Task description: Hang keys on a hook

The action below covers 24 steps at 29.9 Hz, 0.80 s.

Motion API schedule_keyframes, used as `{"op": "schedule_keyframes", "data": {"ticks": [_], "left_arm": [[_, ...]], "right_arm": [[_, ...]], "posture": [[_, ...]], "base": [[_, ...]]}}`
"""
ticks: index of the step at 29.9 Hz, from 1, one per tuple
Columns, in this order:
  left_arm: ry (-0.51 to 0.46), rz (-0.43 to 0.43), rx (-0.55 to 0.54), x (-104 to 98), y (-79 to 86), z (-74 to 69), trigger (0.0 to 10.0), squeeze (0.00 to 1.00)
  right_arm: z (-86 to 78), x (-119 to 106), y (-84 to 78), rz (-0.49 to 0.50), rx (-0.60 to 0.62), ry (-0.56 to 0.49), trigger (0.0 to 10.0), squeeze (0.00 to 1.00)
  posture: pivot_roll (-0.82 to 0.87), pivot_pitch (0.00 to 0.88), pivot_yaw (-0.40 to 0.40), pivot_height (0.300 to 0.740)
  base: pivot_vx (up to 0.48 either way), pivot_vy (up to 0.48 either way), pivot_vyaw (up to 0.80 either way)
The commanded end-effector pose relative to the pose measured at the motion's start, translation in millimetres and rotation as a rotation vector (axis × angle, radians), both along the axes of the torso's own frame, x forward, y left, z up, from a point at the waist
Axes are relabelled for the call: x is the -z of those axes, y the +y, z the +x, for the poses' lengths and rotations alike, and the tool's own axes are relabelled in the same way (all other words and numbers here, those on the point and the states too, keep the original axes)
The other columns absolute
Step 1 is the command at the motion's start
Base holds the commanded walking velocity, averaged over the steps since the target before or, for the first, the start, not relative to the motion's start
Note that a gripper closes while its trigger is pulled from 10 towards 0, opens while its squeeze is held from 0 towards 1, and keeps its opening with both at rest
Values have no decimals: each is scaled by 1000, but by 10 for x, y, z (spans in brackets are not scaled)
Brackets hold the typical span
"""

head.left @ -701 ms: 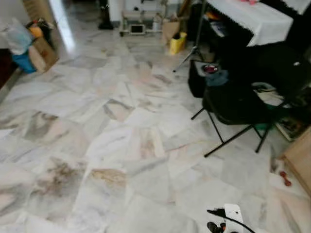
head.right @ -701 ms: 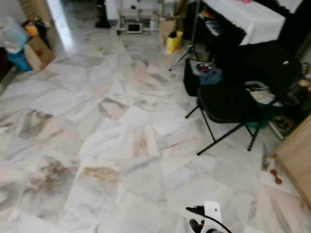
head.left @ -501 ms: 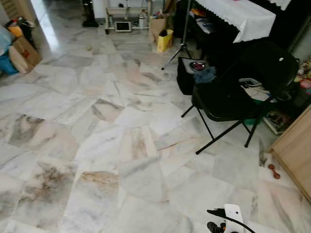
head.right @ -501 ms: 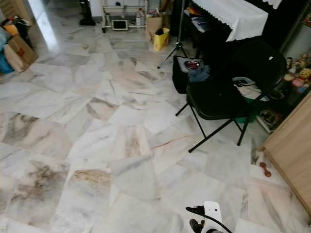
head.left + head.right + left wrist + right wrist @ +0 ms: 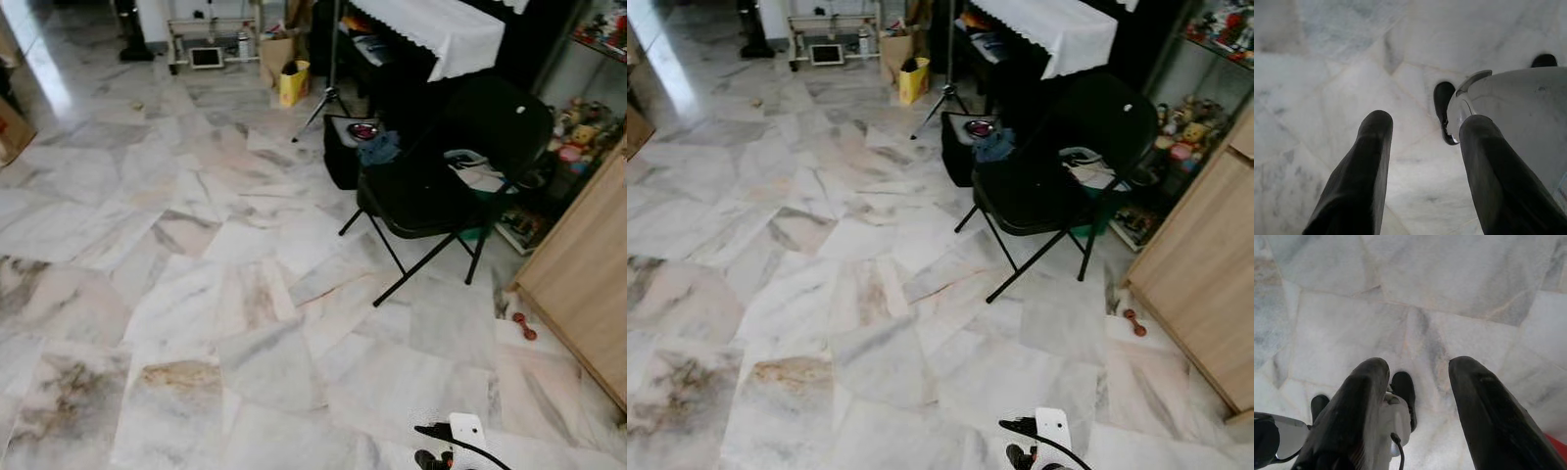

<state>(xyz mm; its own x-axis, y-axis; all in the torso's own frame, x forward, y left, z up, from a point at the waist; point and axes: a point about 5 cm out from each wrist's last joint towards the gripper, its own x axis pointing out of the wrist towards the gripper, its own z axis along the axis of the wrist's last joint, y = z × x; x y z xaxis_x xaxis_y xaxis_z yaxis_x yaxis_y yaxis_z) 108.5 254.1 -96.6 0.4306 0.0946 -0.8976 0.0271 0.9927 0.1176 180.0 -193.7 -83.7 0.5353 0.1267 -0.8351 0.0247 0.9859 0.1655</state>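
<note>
Neither keys nor a hook can be made out. The left gripper (image 5: 1422,132) and right gripper (image 5: 1418,374) both hang over the marble floor (image 5: 196,255), fingers spread wide and holding nothing. Across the floor stands a black folding chair (image 5: 446,176); beside it, to the robot's right, is a wooden cabinet (image 5: 588,264), and behind it a white-clothed worktop (image 5: 431,29).

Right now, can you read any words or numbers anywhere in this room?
No words or numbers can be read.
The yellow bag may carry print, but it is too small and blurred to read.
The toys on the shelf are too small to read too.
</note>
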Motion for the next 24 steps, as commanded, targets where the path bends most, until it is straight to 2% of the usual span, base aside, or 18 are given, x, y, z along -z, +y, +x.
{"op": "schedule_keyframes", "data": {"ticks": [1,24], "left_arm": [[24,0,10,16,0,-54,10000,0],[24,8,11,10,21,-56,10000,0]], "right_arm": [[-38,16,-12,-7,-4,13,10000,0],[-36,20,-2,-23,5,12,10000,0]], "posture": [[100,0,-29,740],[113,2,-27,740]], "base": [[0,0,-712],[0,0,-711]]}}
